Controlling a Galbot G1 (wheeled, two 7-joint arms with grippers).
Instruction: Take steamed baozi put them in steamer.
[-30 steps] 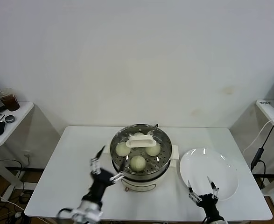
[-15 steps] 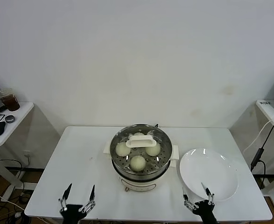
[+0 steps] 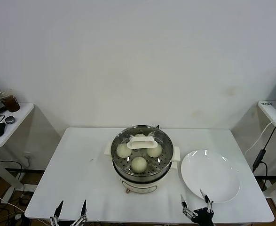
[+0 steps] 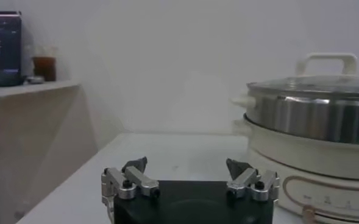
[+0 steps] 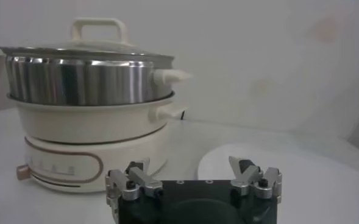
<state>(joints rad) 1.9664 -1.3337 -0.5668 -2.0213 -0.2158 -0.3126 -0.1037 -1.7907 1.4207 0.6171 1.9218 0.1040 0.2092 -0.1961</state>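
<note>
From the head view, the steamer stands near the middle of the white surface, its glass lid with a white handle set on top. Through the lid the steamed baozi lie on the perforated tray: one toward the robot, one on the left, one on the right, and a fourth at the back, mostly hidden behind the handle. Just to the right of the steamer lies a flat white plate, bare.

Both hands sit low at the near edge of the surface, well apart from the steamer. The left hand shows only its fingertips at the bottom of the head view; the right hand rises just in front of the plate's near rim. Each is released, fingers spread wide and grasping nothing.

The wrist views give what the head view cannot: the steamer from the side. The left wrist view shows the spread fingers of the left hand, with the steel pot wall, cream base and lid handle beyond. The right wrist view shows the right hand likewise spread, the steamer with its side handles and front dial, and the plate as a low disc beside it. The buns are not visible from either wrist. The head and left wrist views show a side table on the left bearing a cup of dark drink.
</note>
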